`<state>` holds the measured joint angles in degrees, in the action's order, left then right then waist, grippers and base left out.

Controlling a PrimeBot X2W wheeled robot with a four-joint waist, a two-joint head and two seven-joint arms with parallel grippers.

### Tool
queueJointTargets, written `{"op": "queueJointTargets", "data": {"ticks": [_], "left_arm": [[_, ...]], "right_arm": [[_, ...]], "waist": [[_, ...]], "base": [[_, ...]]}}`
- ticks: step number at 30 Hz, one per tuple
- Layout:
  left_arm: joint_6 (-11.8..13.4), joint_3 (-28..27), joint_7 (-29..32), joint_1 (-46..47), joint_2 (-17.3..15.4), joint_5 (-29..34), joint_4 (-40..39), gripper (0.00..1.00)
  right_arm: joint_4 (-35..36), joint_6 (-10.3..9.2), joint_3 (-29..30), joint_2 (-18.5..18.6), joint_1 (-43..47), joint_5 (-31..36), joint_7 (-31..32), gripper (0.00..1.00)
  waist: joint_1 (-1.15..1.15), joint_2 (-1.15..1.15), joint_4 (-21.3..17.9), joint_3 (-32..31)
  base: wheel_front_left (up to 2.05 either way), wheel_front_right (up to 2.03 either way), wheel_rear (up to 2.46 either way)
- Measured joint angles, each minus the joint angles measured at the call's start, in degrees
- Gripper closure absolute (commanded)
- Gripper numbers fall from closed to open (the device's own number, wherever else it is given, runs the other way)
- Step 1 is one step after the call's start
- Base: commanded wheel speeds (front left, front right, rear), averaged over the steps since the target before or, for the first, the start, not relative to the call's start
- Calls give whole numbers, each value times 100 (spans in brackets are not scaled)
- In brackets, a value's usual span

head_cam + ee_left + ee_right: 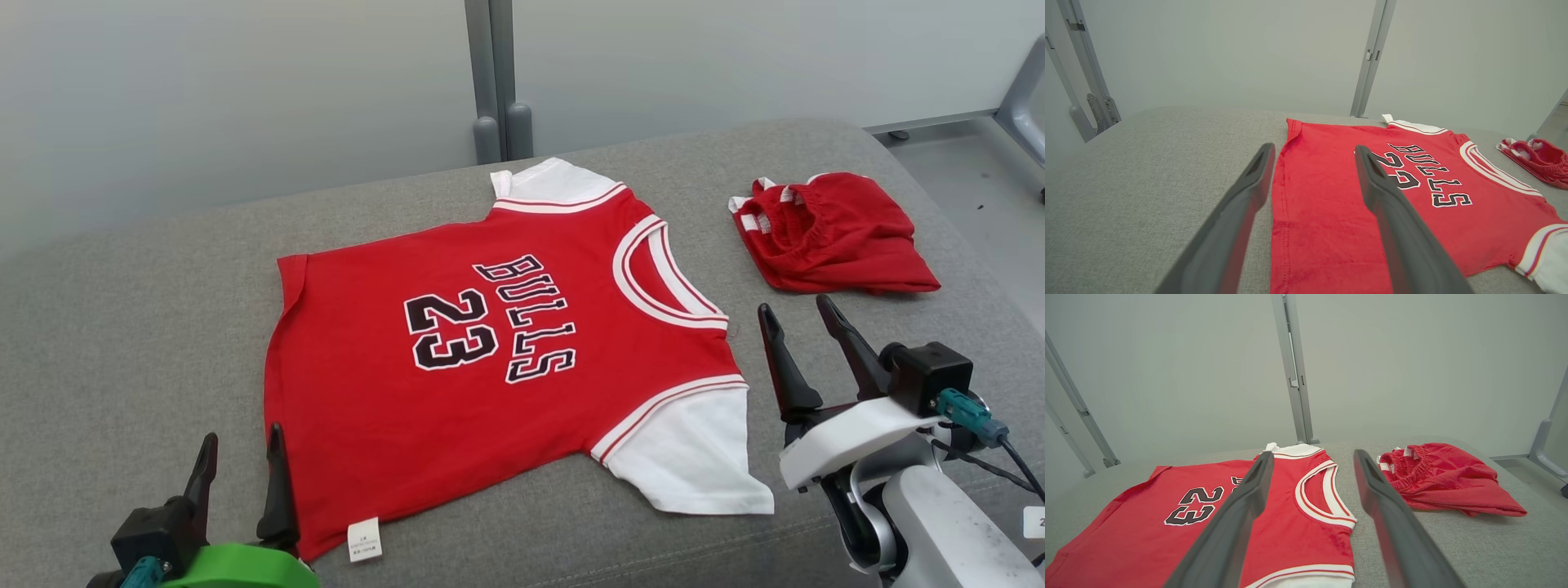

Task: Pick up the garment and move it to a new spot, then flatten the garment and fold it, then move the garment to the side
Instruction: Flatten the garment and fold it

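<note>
A red basketball jersey (490,367) with white sleeves lies spread flat, front up, in the middle of a grey padded worktop (122,343); its collar points to the robot's right and its hem to the left; it looks smoothed out, probably so that it can be folded next.

The left jaws hang wide open and empty near the hem corner closest to the robot; in the left wrist view the hem edge runs between the two dark fingers. The right jaws, also fully open and holding nothing, hover just beside the near white sleeve and the collar. With one at each end of the shirt, they seem placed to take opposite edges.

Black letters with white outlines read "BULLS", with the number "23" beside them; from the head camera the writing lies sideways. A small white label (364,539) sticks out at the near hem; its print is too small to read.

A second red garment (833,233), with an elastic waistband and seemingly folded, lies apart at the far right; it has likely been set aside.
</note>
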<state>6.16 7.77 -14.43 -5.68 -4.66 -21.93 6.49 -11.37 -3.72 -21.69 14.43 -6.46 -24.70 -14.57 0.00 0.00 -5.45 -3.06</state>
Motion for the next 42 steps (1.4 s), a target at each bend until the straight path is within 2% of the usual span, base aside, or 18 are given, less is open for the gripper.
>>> {"op": "queueJointTargets", "data": {"ticks": [6,15,22,37,42], "left_arm": [[46,8,0,-118,12,1,103,0],[7,202,263,-372,20,-70,809,0],[-45,92,489,-369,55,-474,1356,0],[-208,85,532,85,70,-511,1971,0],[-216,83,530,164,76,-512,2143,29]], "right_arm": [[-4,3,12,-22,55,0,-1,0],[-142,26,3,-97,225,-8,-1,0],[-159,88,19,-114,226,-15,-1,0],[-198,170,136,-113,180,-4,-1,0],[-213,213,164,-124,179,-3,-1,0]], "waist": [[0,0,-6,17],[0,0,-26,110],[0,0,-77,277],[0,0,-206,514],[0,0,-217,532]], "base": [[0,0,0],[0,0,0],[0,0,0],[0,0,0],[0,0,0]]}}
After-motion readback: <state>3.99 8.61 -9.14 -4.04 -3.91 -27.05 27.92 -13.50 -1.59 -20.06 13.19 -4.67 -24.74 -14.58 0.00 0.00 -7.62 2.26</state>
